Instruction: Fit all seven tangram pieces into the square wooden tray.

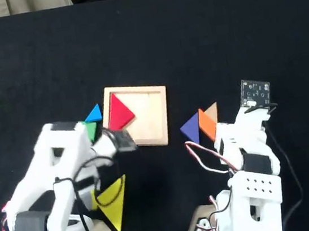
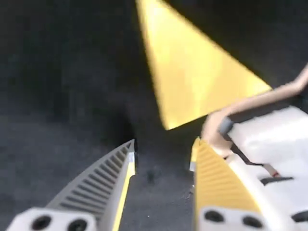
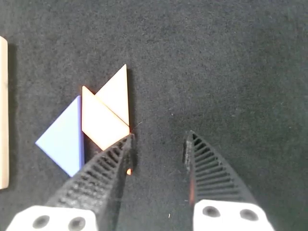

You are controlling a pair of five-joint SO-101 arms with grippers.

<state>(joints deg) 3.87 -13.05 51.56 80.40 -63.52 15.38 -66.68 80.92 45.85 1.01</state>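
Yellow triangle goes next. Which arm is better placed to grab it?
Left, probably. The left gripper hangs open with the yellow triangle just ahead of its fingertips. The right gripper is open beside the orange piece, on the tray's other side.

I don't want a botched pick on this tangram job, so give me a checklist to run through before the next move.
1. Left gripper open and empty: ok.
2. Right gripper open and empty: ok.
3. Tray has bare floor free: ok; the red triangle lies in its left part.
4. Red triangle seated flat: cannot tell.
5. Yellow triangle lying apart from the other pieces, ahead of the left gripper: ok.
6. Orange piece separated for a clean pick: not ok; it lies against the tan triangle and the blue triangle.
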